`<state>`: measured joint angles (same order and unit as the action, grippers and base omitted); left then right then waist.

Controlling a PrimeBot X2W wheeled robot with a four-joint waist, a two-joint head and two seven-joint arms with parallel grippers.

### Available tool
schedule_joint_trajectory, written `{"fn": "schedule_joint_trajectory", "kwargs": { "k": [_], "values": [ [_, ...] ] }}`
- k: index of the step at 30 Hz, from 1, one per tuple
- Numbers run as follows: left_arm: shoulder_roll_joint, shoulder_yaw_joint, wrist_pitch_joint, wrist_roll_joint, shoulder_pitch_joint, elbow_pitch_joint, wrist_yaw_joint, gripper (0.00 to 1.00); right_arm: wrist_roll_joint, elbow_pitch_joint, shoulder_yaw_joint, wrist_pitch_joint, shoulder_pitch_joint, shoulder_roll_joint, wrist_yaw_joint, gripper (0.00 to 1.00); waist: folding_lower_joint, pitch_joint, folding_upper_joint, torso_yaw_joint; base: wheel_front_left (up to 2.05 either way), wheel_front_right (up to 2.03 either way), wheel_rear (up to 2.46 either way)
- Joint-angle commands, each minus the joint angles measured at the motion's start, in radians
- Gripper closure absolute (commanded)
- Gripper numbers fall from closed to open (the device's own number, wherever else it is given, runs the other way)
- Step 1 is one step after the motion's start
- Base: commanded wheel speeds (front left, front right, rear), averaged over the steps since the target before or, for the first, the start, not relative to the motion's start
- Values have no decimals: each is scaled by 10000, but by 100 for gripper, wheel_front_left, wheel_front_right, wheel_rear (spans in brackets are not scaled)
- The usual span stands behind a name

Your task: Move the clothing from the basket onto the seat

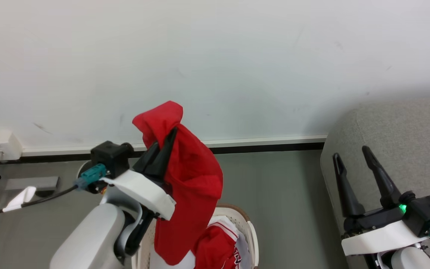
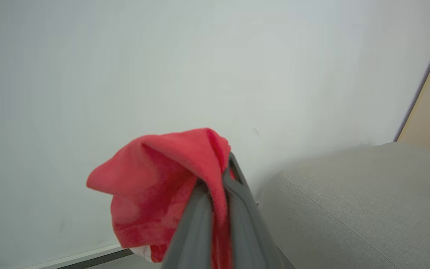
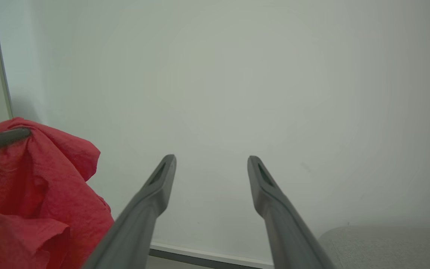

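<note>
My left gripper (image 1: 170,136) is pinching the soft plain red garment (image 1: 194,179), dangling above the cream perforated plastic basket (image 1: 251,231) holding the red striped jersey (image 1: 218,243); my right gripper (image 1: 350,151) is hanging spread by the grey fabric seat (image 1: 405,127).

Plain indoor room, looking more like a test room or lab corner than a lived-in home. Bare white wall (image 1: 215,56) with a few scuff marks, a white and black skirting strip (image 1: 267,144) along its foot, smooth grey-green floor (image 1: 274,186). Small white box (image 1: 0,144) fixed low on the wall. Only few household things: grey fabric seat (image 1: 405,123), laundry basket (image 1: 251,233) with red clothing (image 1: 215,248) inside.
</note>
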<state>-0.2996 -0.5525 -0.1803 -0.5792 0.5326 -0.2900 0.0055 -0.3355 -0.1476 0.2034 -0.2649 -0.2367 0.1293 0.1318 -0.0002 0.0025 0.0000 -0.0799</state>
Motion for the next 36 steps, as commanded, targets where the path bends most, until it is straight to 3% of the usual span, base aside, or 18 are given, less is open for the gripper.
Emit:
{"fn": "schedule_joint_trajectory", "kwargs": {
  "k": [1, 8, 17, 26, 36],
  "values": [
    [-110, 26, 148, 38, -173, 314, 132, 100, -54, 11, 72, 9, 173, 71, -21, 0, 2, -36, 0, 17, 0, 0, 0],
    [-308, -18, 682, 19, -334, 1390, 456, 100, -134, 11, 377, 9, 160, 167, -21, 0, 2, -40, 0, 16, 0, 0, 0],
    [-406, -150, 930, -4, -241, 1751, 471, 100, -278, -88, 1165, 9, -99, 426, -21, 0, 2, 84, 0, 92, 0, 0, 0],
    [-241, -421, 965, 73, 58, 1565, 267, 100, -654, -330, 3227, 8, -978, 799, -21, 0, 2, 238, 0, 330, 0, 0, 0],
    [229, -1121, 999, 177, 264, 1321, -155, 100, -1311, -1454, 5072, 9, -2155, 1022, -21, 0, 2, 213, 0, 1026, 0, 0, 0]
  ]
}}
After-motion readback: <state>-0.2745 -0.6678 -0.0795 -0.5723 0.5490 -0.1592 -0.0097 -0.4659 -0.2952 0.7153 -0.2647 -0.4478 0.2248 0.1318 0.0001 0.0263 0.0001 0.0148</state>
